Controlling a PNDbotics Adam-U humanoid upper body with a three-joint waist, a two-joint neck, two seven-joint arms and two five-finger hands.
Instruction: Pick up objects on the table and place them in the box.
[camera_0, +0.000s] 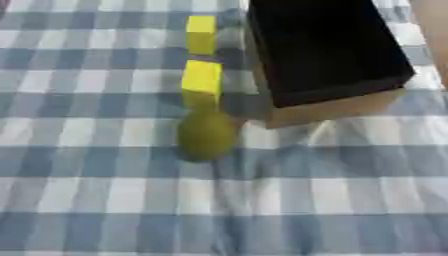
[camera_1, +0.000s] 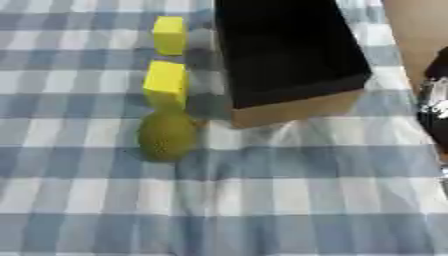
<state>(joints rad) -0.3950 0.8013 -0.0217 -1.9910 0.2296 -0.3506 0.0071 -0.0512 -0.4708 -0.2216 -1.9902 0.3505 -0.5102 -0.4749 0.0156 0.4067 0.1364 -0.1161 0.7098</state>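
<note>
A cardboard box (camera_0: 328, 111) with a black inside stands open at the upper middle of the checked table. To its left lie two yellow blocks in a line, a far one (camera_0: 200, 34) and a near one (camera_0: 202, 80). Just in front of the near block, touching it or nearly so, sits an olive-green rounded fruit (camera_0: 207, 135) by the box's front left corner. In the right eye view a black and silver part of my right arm or hand (camera_1: 434, 102) shows at the right edge, apart from all of these. My left hand shows in no view.
A blue and white checked cloth (camera_0: 105, 200) covers the table. A bare tan surface (camera_1: 416, 30) lies beyond the cloth at the upper right, beside the box.
</note>
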